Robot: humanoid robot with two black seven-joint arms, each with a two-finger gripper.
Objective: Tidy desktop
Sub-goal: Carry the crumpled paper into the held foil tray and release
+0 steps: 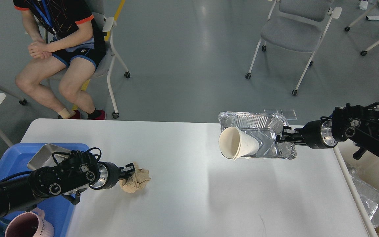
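Nearest to the camera stands a pink mug (25,226) at the bottom left corner, below the left arm, inside the blue tray (10,161) that lies on the left end of the white surface (189,197). Inside the tray, behind the left arm, lies a metal pan (43,154). At the tip of the left end effector (129,171) is a crumpled brown paper ball (137,180); the fingers are at the paper and touch it, but I cannot tell if they really hold it. On the other side, the right end effector (283,135) is closed on the right rim of a foil container (258,135), which hangs over the far right part of the surface. A white paper cup (237,143) lies on its side in the container, just left of this end effector, with its mouth turned toward the left
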